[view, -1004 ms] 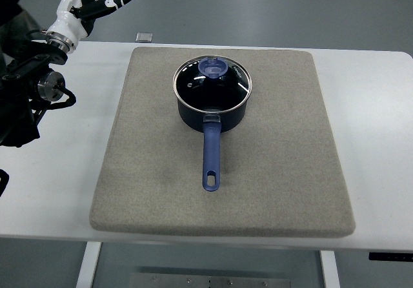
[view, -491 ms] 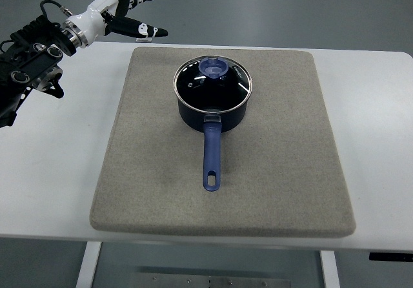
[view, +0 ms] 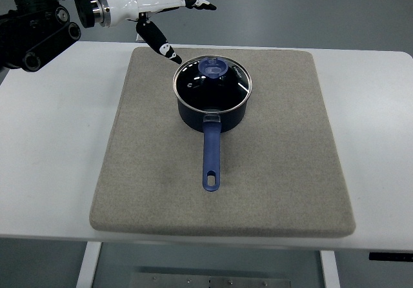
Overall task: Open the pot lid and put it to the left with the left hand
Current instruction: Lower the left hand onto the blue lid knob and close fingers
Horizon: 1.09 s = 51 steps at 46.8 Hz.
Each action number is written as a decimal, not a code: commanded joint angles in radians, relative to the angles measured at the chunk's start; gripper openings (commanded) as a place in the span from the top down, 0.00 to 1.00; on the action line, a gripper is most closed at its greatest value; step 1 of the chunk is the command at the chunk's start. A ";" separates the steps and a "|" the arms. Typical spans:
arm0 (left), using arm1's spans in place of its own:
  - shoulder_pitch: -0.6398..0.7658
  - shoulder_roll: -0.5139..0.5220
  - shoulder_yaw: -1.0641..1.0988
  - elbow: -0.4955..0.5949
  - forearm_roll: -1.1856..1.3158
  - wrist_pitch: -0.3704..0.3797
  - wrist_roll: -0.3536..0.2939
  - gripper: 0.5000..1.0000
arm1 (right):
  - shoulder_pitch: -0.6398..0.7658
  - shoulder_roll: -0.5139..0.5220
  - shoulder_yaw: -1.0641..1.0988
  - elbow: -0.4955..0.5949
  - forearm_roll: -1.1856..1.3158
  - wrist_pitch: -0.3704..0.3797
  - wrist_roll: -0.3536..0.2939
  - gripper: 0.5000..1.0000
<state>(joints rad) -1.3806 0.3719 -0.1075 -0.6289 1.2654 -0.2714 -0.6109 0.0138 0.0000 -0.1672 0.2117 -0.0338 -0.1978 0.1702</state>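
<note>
A dark blue saucepan (view: 212,110) stands on the grey mat (view: 284,165), its long blue handle (view: 211,159) pointing toward the near edge. A glass lid (view: 213,81) with a blue knob (view: 212,68) covers it. My left hand (view: 184,23) reaches in from the upper left, above the mat's far left corner and just left of the pot. Its fingers (view: 200,4) are stretched out and its thumb (view: 161,44) points down toward the lid's rim. It is open, holds nothing and stands apart from the lid. The right arm does not show.
The mat lies on a white table (view: 55,146). A small grey square (view: 139,37) sits at the table's far edge behind my left hand. The black left arm (view: 39,23) fills the upper left corner.
My left arm has swung right and forward from the table's far left corner toward the pot, with the hand turning so its fingers stretch out. The pot and lid have not moved.
</note>
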 commanded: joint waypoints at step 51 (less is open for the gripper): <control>-0.077 -0.223 0.216 0.147 0.134 -0.003 0.000 0.26 | 0.000 0.000 0.000 0.000 0.000 0.001 0.000 0.17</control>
<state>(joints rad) -1.4562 0.1503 0.0848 -0.4815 1.4005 -0.2742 -0.6109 0.0138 0.0000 -0.1672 0.2117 -0.0338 -0.1969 0.1704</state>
